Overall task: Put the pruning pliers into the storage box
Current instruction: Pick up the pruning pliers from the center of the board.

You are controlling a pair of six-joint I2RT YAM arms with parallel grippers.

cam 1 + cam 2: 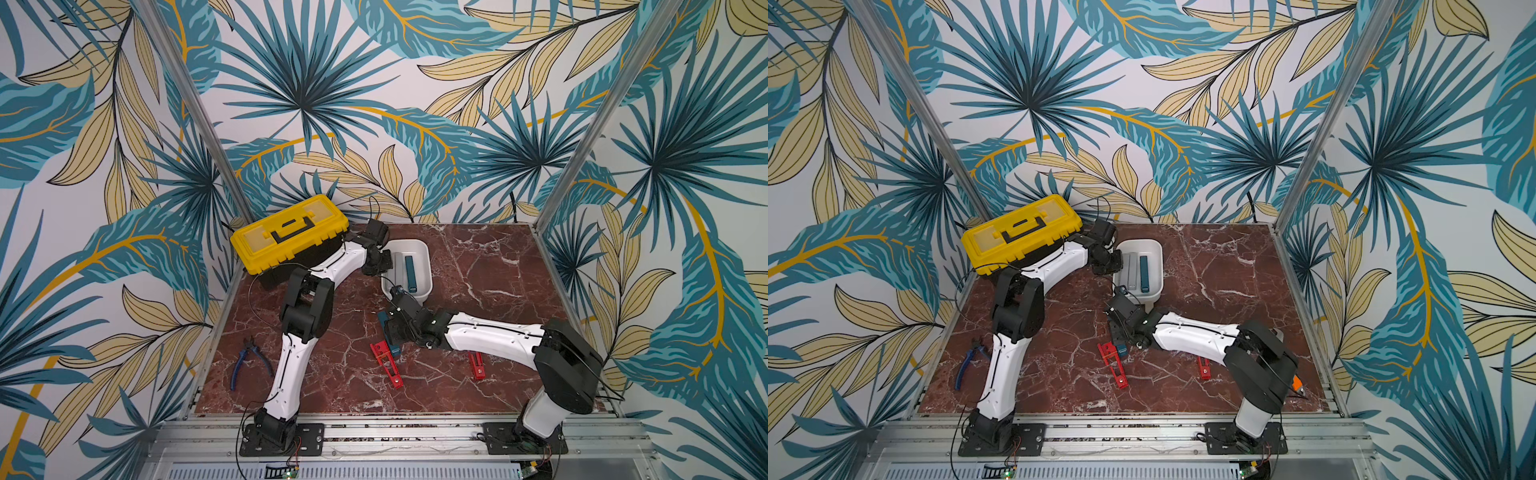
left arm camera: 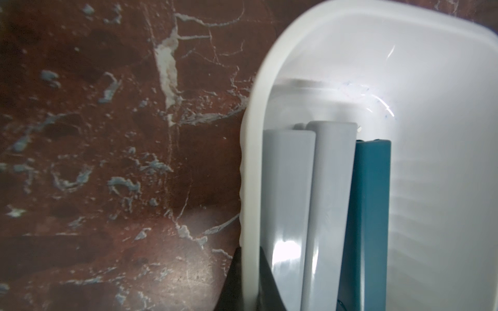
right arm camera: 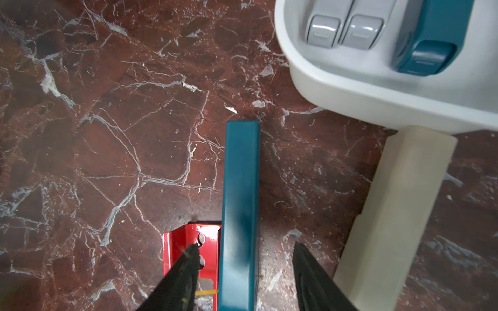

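The white storage box point(image 1: 428, 266) holds two grey pruning pliers point(image 2: 288, 188) point(image 2: 331, 175) and a teal one point(image 2: 372, 202). My left gripper point(image 2: 249, 272) is shut on the box's side wall point(image 2: 253, 161), one finger inside and one outside. A second teal bar point(image 3: 239, 202) lies on the table in front of the box. My right gripper point(image 3: 245, 253) is open and straddles it, with gaps on both sides. A red pliers point(image 3: 183, 242) lies against that bar, under one fingertip. A beige bar point(image 3: 390, 215) touches the box's near wall. Another red pliers point(image 1: 477, 365) pokes out from under the right arm.
A yellow toolbox point(image 1: 291, 232) with a black handle stands at the back left, just behind the left arm. Blue-handled cutters point(image 1: 249, 361) lie at the table's left edge. Metal posts frame the table's back corners.
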